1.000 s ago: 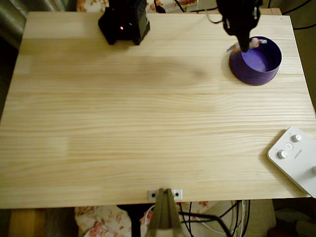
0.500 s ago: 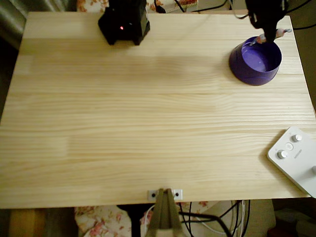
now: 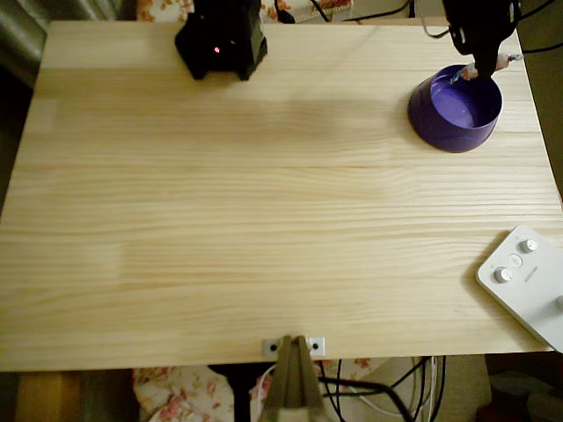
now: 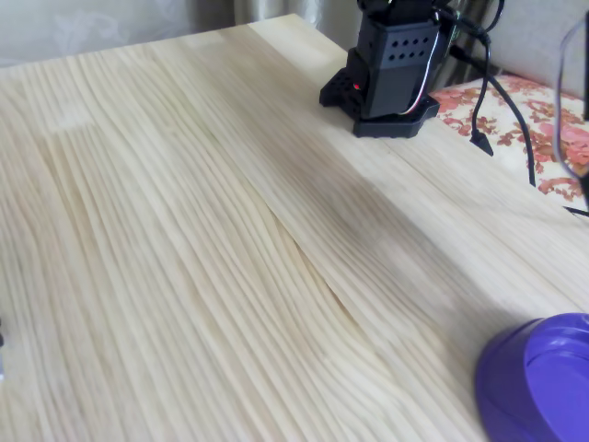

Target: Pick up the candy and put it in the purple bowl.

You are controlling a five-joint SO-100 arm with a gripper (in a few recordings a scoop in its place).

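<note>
Tool (image 3: 483, 69) pinching the candy (image 3: 503, 61), poised over the purple bowl (image 3: 455, 119) — far rim, pine table (image 3: 264, 220).

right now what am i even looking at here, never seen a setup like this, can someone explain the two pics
This is a small black robot arm on a wooden table. Its black base sits at the table's far edge; the red light is on that base.

One picture is taken by a camera looking straight down. The other comes from a camera standing low beside the table, which shows the same base and part of the bowl.

In the overhead view, the arm reaches over the purple bowl near the top right corner. Its gripper, a two-finger pincer, is shut on the candy, a tiny wrapped sweet whose twisted ends stick out on both sides, above the bowl's far rim.

The white box with knobs at the lower right is apart from the action.
</note>
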